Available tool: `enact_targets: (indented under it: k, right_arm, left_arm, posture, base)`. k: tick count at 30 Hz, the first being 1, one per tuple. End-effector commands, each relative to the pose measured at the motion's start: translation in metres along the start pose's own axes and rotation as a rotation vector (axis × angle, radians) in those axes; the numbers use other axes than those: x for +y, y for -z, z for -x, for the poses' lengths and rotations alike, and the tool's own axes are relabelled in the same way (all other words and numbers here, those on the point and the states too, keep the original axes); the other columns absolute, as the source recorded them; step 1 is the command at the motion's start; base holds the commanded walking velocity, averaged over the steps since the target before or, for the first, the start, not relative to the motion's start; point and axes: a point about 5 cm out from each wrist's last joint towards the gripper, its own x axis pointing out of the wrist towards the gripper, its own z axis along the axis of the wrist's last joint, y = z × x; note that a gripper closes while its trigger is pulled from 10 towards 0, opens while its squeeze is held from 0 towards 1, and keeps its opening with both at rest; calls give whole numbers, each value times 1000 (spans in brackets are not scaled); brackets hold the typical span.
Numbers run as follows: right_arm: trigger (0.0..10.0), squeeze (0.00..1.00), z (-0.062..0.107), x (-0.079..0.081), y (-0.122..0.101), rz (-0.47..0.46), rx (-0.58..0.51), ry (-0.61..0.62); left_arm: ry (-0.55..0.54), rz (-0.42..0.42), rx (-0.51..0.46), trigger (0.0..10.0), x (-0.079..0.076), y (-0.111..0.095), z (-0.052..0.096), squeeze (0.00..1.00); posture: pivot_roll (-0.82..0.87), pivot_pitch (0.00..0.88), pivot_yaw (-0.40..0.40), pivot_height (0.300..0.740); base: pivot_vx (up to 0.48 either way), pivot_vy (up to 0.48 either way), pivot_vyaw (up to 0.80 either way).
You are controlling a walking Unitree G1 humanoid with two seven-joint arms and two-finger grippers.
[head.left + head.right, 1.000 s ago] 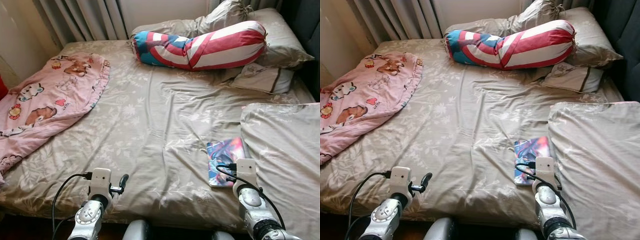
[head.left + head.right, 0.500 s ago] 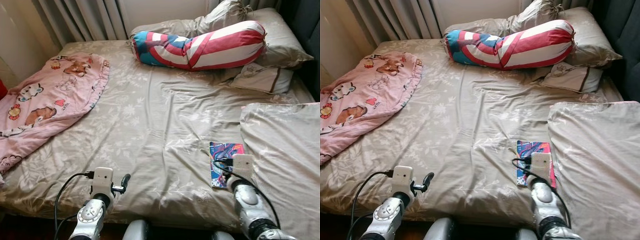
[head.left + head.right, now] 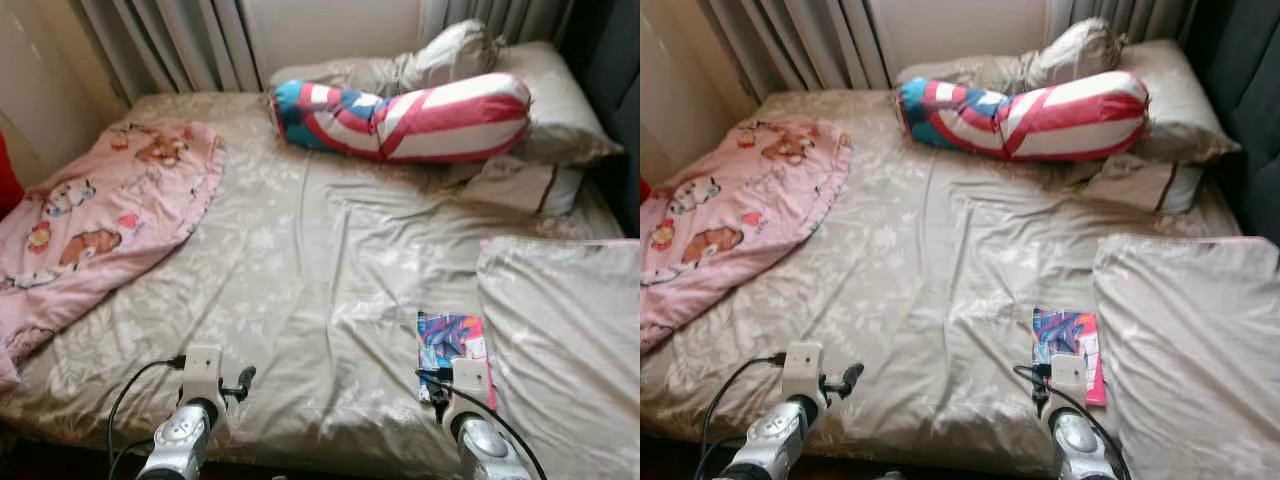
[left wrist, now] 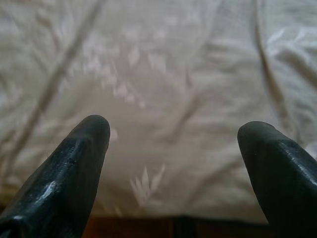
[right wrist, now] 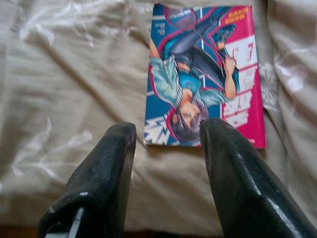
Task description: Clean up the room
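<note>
Right wrist view: the right claw hovers released over the near edge of the bed, its two black fingers spread about the near left corner of a comic book. The book has a blue and pink cover and lies flat on the beige floral sheet, just beside a beige duvet at the right. Left claw is released too, fingers wide apart above bare sheet at the near left edge. A pink cartoon-print blanket lies crumpled at the left. A red, white and blue bolster rests at the far end against beige pillows.
</note>
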Motion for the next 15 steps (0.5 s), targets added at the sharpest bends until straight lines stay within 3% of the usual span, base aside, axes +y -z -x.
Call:
enact_targets:
  k: [1,4,6,9,15]
  right_arm:
    - [10000,0,5,-1,21,-5,71,-10]
    - [10000,0,14,-9,46,0,168,17]
    - [10000,0,17,-12,51,-20,186,32]
    - [10000,0,20,-15,57,-14,182,37]
    - [10000,0,23,-21,63,-74,187,69]
  left_arm:
    - [-25,-3,130,10000,6,23,7,0]
    - [-29,-59,238,10000,8,44,15,0]
    - [-50,-52,269,10000,10,52,19,0]
    - [-78,-2,272,10000,9,56,20,0]
    - [-81,-7,291,10000,5,64,24,0]
  posture:
    - [5,1,56,740]
    - [-3,0,47,740]
    - [-8,0,41,740]
    - [-15,0,29,740]
    - [-10,0,17,740]
  base:
    - [0,0,0]
    - [0,0,0]
    - [0,0,0]
    - [0,0,0]
    - [0,0,0]
